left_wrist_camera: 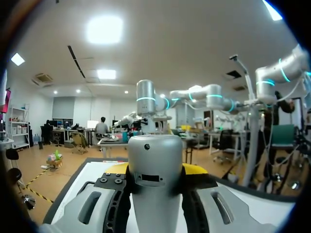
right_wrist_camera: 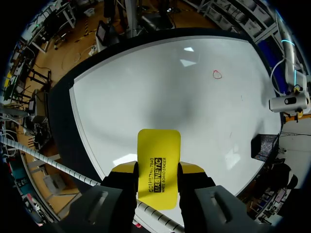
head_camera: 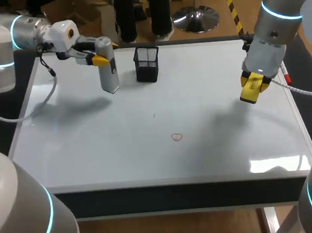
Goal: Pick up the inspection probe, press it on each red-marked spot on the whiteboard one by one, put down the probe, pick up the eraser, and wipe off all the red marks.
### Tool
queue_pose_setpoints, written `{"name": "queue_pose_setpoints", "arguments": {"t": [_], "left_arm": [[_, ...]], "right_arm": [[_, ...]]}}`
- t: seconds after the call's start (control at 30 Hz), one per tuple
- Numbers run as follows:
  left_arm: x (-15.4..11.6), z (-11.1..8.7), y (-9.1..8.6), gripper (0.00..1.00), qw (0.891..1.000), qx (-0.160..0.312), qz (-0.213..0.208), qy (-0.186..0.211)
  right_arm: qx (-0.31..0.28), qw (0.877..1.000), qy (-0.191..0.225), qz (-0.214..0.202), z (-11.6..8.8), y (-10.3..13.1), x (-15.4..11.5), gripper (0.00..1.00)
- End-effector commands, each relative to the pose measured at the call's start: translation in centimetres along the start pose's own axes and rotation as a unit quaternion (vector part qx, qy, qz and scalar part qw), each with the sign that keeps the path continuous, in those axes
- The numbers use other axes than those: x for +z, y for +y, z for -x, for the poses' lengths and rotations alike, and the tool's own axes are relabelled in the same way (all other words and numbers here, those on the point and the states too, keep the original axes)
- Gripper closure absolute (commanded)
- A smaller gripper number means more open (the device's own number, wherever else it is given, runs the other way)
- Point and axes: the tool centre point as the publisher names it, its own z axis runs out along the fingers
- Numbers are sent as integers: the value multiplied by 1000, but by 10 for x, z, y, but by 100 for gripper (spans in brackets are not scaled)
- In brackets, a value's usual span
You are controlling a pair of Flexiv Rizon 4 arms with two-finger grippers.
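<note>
The probe [head_camera: 108, 71], a silver cylinder, is held upright in the upper left of the head view, clamped between the yellow tips of the left gripper [head_camera: 104, 59], whose arm is seen coming in from the left edge; its lower end is held well above the whiteboard [head_camera: 93, 148], not touching it; in the left wrist view the gap between the fingers is filled by the probe, which is touched from both sides. Just right of the probe a black mesh cup [head_camera: 146, 64] is stood on the board, apart from it. The eraser [head_camera: 250, 94], yellow and flat, is gripped by the right gripper [head_camera: 252, 85] at the right of the frame and is held above the board; in the right wrist view it is pinched on both long edges and is seen sticking out ahead of the fingers. A red mark [head_camera: 177, 137], a small loop, is drawn on the board below the centre, well apart from both grippers.
</note>
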Motion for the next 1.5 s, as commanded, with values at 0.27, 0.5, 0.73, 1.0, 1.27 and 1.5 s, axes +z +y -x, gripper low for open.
{"name": "queue_pose_setpoints", "arguments": {"t": [0.27, 0.5, 0.73, 1.0, 1.27, 1.5], "left_arm": [[-12, -1, 1, 100, 1000, 0, -8, -6], [-12, -1, 1, 100, 1000, 0, -8, -6], [-12, -1, 1, 100, 1000, 0, -8, -6], [-12, -1, 1, 100, 1000, 0, -8, -6], [-12, -1, 1, 100, 1000, 0, -8, -6], [-12, -1, 1, 100, 1000, 0, -8, -6]], "right_arm": [[-1, 1000, 1, -1, -1, 0, -1, 100], [-1, 1000, 1, -1, -1, 0, -1, 100], [-1, 1000, 1, -1, -1, 0, -1, 100], [-56, 998, 19, -1, 34, 62, 6, 100], [-99, 995, 23, 9, 73, 126, 24, 100], [-149, 988, 46, 8, 117, 174, 38, 100]]}}
